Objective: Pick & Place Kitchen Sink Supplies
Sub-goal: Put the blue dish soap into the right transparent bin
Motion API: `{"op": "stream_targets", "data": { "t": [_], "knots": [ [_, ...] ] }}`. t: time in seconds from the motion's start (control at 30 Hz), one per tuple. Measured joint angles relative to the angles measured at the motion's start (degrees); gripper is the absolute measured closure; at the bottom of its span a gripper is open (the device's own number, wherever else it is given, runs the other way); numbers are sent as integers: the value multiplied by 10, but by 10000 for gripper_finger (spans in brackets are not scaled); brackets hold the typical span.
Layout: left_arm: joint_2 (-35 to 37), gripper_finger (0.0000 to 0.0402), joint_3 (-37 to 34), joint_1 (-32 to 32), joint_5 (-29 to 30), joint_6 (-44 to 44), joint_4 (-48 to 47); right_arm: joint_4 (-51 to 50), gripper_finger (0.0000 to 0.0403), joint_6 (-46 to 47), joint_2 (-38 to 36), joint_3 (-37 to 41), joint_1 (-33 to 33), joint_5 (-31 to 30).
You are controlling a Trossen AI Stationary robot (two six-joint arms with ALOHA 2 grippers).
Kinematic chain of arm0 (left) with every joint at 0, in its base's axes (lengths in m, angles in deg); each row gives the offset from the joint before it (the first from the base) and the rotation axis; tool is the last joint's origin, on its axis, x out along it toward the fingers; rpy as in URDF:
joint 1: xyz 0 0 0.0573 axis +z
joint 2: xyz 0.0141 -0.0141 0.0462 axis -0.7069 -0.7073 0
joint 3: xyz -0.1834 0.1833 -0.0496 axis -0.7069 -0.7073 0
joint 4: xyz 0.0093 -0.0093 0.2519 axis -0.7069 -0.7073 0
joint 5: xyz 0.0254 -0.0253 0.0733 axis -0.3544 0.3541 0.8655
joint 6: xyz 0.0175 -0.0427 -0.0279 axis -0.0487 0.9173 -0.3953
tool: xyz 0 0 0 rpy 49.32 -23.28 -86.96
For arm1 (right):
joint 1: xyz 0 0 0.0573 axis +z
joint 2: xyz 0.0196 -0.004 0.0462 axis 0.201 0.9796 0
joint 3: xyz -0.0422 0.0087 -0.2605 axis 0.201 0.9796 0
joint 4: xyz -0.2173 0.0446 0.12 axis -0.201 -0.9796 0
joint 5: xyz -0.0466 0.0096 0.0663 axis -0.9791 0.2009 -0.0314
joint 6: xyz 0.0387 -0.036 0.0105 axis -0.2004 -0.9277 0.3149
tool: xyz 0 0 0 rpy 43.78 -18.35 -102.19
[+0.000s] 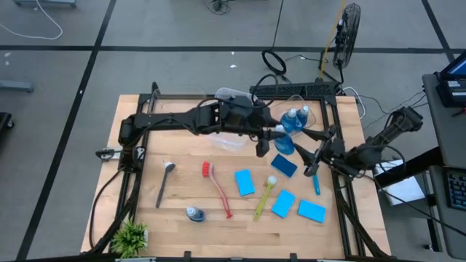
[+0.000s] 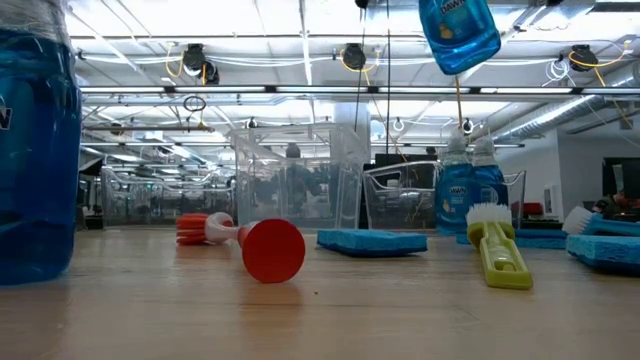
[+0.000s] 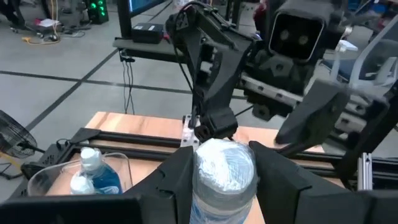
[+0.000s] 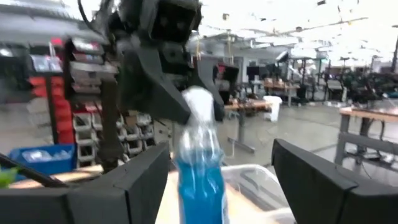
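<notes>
1. Foliage of a small green plant (image 1: 131, 236) is sitting at the near left corner of the table (image 1: 182, 233). A lone bottle (image 1: 194, 214) of blue liquid is standing just beyond it, so close to the low camera that it is filling that view's left edge.
2. Brushes are lying across the middle. The grey brush (image 1: 165, 183) is resting well to the left, the red brush (image 1: 217, 189) is beside the lone bottle, and the yellow brush (image 1: 263, 198) is lying between two sponges.
3. Three light-blue sponges (image 1: 245, 183) are lying flat near the yellow brush. A darker sponge (image 1: 284, 165) is lying farther back, near the spot under the raised bottle, and the blue brush (image 1: 316, 183) is lying under the right arm.
4. Above the darker sponge, the left gripper (image 1: 263, 142) is reaching in from the left. Its jaws are clamping the cap end of the raised bottle (image 2: 460, 30), which is hanging clear of the table.
5. The right gripper (image 1: 306, 154) is facing it from the right. Its jaws are standing apart just short of the raised bottle's body, not yet around it.
6. Farther back, two more bottles (image 1: 295, 120) are standing in a clear bin (image 2: 400, 200), beside another clear bin (image 2: 300, 175).
</notes>
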Motion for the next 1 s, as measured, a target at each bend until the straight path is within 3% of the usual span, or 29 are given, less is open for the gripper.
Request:
{"op": "stream_targets", "data": {
  "t": [0.33,0.7,1.0],
  "knots": [
    [0,265,1,0,-7,-2,-23,-245,130,172,20,-85,-103,152],
    [1,265,1,-1,-7,-3,-35,-314,130,245,59,-117,-201,293],
    [1,265,1,-1,-7,-7,-53,-310,136,260,80,-119,-264,390]
  ]
}}
